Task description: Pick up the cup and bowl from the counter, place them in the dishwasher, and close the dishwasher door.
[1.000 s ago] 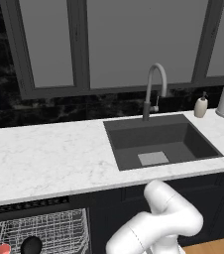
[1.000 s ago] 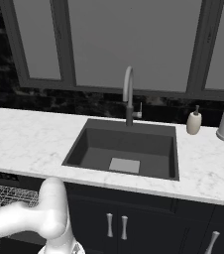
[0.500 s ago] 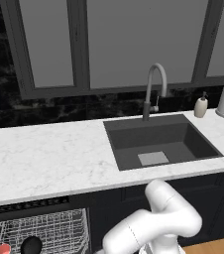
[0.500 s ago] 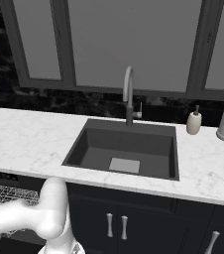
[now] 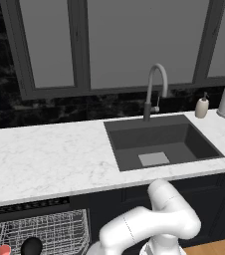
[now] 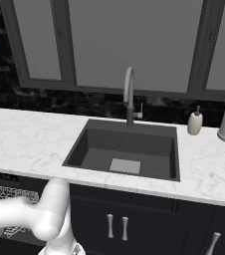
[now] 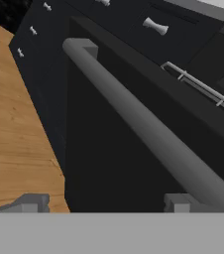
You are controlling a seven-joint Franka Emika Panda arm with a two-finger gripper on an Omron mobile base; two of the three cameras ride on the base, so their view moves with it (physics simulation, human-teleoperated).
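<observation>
White grey-veined marble desk point(image 5: 45, 157) with matte dark inset sink point(image 5: 159, 142), dishwasher point(image 5: 35, 231) below the desk left of the sink, white wire rack holding glossy black rounded bowl point(image 5: 31, 246) and cup point(image 5: 1, 250) beside it, dishwasher door point(image 7: 109, 163) flat and dark with smooth grey cylindrical bar handle point(image 7: 148, 129), wooden plank floor point(image 7: 12, 134) beside the door, tool point(image 7: 101, 204) with fingertips point(image 7: 32, 203) spread apart on the handle side of the door, gripping nothing.

Cup point(image 5: 2, 250) and bowl point(image 5: 31, 246) cut by bottom edge in rack, handle point(image 7: 148, 129) running off frame, end effector point(image 7: 101, 203) fingertips barely visible, spread unclear.

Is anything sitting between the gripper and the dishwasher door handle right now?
Nothing visible. In the hand view the grey bar handle on the dishwasher door lies directly ahead of the fingertips, with no object between.
</observation>
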